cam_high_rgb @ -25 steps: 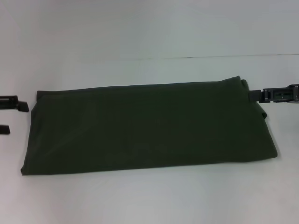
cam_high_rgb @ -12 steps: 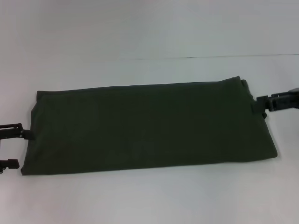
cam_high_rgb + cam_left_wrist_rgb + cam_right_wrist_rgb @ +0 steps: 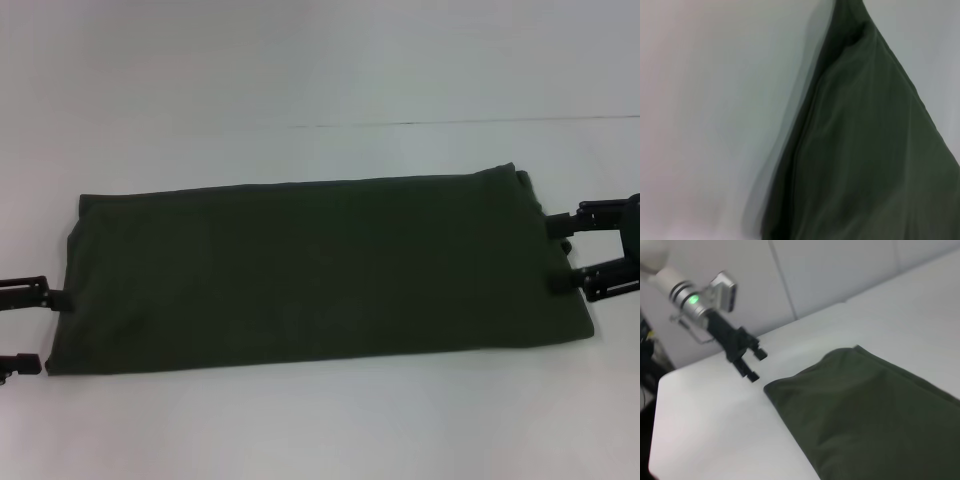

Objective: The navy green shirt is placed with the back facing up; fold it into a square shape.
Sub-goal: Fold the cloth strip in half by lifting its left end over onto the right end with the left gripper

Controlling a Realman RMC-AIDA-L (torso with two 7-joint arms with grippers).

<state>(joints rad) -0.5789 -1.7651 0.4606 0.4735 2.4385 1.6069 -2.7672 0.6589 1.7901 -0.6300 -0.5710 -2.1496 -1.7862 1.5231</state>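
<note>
Seen from the head camera, the navy green shirt (image 3: pixel 315 270) lies flat on the white surface (image 3: pixel 320 80), folded into a long band running from the robot's left to its right, plain cloth facing up. The left gripper (image 3: pixel 38 328) sits at the shirt's left end near the front corner, its two fingers spread apart, one tip hovering above the cloth edge and the other just off the corner; it holds nothing. The right gripper (image 3: pixel 558 252) is at the shirt's right end, fingers likewise spread wide, both tips hovering above the cloth edge without closing on it.

From the left wrist camera, only the navy green shirt (image 3: pixel 870 150) and the pale surface (image 3: pixel 715 115) show, the cloth's folded edge running slantwise with soft wrinkles.

From the right wrist camera, the navy green shirt (image 3: pixel 875 410) fills the near part, its far end lying just beside the left gripper (image 3: pixel 756 365), whose fingers stand apart above the surface (image 3: pixel 710 425).
</note>
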